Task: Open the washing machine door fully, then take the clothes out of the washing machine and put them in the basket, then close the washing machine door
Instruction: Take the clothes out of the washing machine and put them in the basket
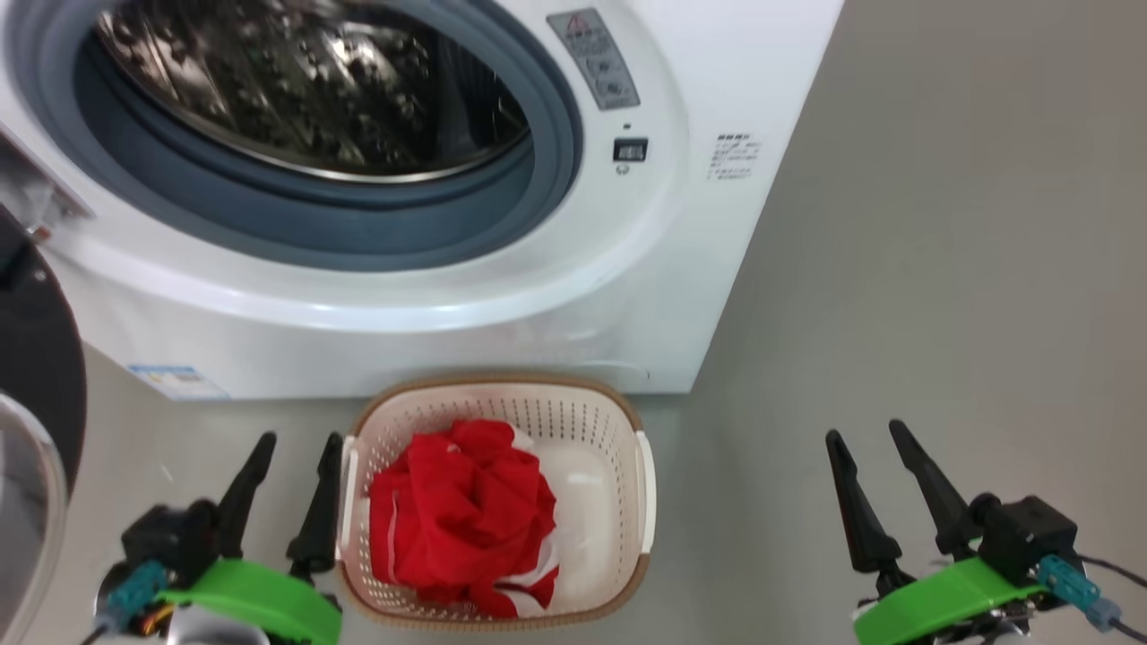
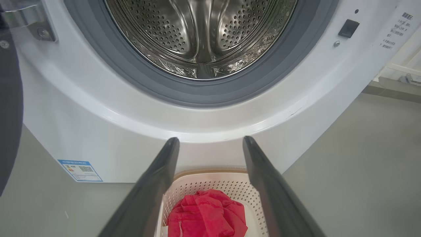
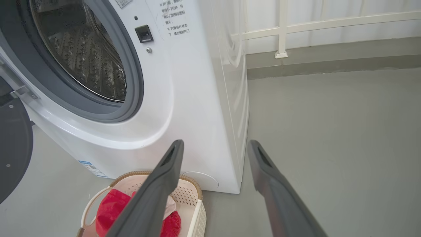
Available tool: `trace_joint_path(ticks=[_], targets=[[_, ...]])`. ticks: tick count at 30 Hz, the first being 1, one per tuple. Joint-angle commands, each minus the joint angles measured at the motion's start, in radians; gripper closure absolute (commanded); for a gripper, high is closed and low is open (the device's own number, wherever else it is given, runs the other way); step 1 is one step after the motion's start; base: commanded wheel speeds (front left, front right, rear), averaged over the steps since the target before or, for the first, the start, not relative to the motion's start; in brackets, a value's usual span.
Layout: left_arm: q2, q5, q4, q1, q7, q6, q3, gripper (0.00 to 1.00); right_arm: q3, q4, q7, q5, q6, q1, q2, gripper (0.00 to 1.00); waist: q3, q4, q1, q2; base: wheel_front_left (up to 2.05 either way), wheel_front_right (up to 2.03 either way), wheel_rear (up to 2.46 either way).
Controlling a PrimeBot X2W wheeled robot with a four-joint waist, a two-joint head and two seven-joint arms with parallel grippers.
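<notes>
1. Washer [image 1: 538, 296]: stands white on the grey floor [image 1: 941, 313], mouth uncovered, with steel drum [image 2: 197, 33] showing inside a grey ring [image 2: 204, 95].
2. Door [image 1: 36, 358]: hangs wide open at the far left of the head view, black rim and glass bowl partly cut off by the edge.
3. Basket [image 1: 573, 417]: sits on the floor just in front of the washer, between the two arms.
4. Clothes [image 1: 466, 511]: lie bunched in the basket's left half, red with white bits.
5. Left fingers [image 1: 246, 484]: spread wide, grip nothing, hover just beside the basket's left handle, tips toward the washer.
6. Right fingers [image 1: 856, 502]: spread equally wide, grip nothing, hover over the floor well right of the basket.
</notes>
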Motion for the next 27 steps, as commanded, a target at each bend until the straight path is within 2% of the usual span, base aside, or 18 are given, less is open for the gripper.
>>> trace_joint_path(ticks=[1,19,27], targets=[[0.019,0.021,-0.042,0.023,-0.008,-0.005,0.051,0.00,0.016,-0.019,-0.006,-0.011,0.006,0.015,-0.003,0.00,-0.063,-0.008,0.0000,-0.0001,0.00,0.00,0.00],[-0.035,0.111,-0.243,0.294,-0.008,-0.005,0.188,0.00,-0.017,-0.041,-0.006,0.007,0.006,0.142,-0.035,0.00,-0.166,-0.023,0.0000,-0.0001,0.00,0.00,0.00],[-0.053,0.120,-0.269,0.325,-0.008,-0.005,0.209,0.00,-0.027,-0.050,-0.006,0.008,0.006,0.158,-0.034,0.00,-0.171,-0.022,0.0000,-0.0001,0.00,0.00,0.00]])
